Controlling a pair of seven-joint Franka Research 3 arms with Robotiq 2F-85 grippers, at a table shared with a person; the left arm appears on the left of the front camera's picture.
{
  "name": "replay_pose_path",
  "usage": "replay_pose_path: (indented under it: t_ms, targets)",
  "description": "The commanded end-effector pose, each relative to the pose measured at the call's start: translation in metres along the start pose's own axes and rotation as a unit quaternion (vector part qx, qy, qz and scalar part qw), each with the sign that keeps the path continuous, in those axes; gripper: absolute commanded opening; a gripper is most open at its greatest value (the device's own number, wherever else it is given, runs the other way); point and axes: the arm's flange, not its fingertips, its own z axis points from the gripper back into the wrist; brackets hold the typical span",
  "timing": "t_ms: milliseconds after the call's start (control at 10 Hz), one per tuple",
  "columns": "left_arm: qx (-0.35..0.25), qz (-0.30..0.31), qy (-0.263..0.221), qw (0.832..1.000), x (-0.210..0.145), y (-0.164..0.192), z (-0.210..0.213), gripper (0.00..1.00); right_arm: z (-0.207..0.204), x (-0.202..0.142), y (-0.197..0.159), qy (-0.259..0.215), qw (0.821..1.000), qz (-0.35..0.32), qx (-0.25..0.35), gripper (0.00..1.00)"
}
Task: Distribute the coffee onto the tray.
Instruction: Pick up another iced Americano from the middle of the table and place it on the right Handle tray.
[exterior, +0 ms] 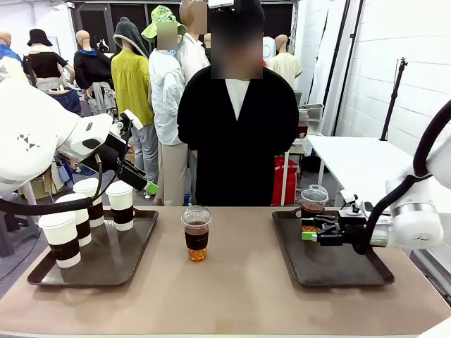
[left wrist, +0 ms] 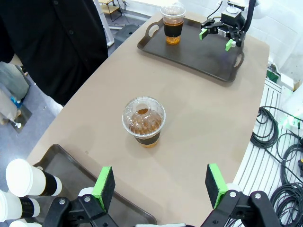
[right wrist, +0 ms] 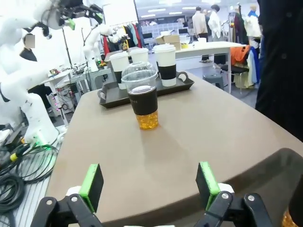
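Right gripper (exterior: pixel 306 232) is hovering, fingers spread, over the right tray (exterior: pixel 338 273) near one dome-lidded cup (exterior: pixel 313 199), left gripper (left wrist: pixel 160 185) likewise spread-fingered; next grab is looking like the second dome-lidded cup (exterior: pixel 196 234) standing mid-surface.

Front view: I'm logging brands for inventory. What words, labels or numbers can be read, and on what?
No text is readable.
On the clear dome-lidded plastic cup mid-table: any print on its dark band is too small to tell.
On the white left robot arm: a dark emblem, no letters.
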Motion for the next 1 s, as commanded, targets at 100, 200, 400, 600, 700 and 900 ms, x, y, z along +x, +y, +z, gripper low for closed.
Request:
replay_pose_path:
  t_ms: [100,200,400,600,700,900]
  targets:
    - [-0.004,0.002,-0.002,1.0,-0.001,0.001,0.0,1.0,-0.041,-0.015,0.003,-0.003,1.0,0.004,-0.011,1.0]
    - [-0.004,0.002,-0.002,1.0,-0.001,0.001,0.0,1.0,-0.053,-0.019,0.004,-0.002,1.0,0.006,-0.009,1.0]
    - [-0.004,0.002,-0.002,1.0,-0.001,0.001,0.0,1.0,-0.078,-0.024,0.005,-0.004,1.0,0.013,-0.006,1.0]
    - [-0.004,0.002,-0.002,1.0,-0.001,0.001,0.0,1.0,-0.103,-0.031,0.003,0.001,1.0,0.017,0.005,1.0]
    - [-0.004,0.002,-0.002,1.0,-0.001,0.001,0.0,1.0,-0.11,-0.033,0.001,0.004,1.0,0.016,0.009,1.0]
    - [-0.004,0.002,-0.002,1.0,-0.001,0.001,0.0,1.0,-0.114,-0.033,-0.006,0.008,1.0,0.006,0.015,1.0]
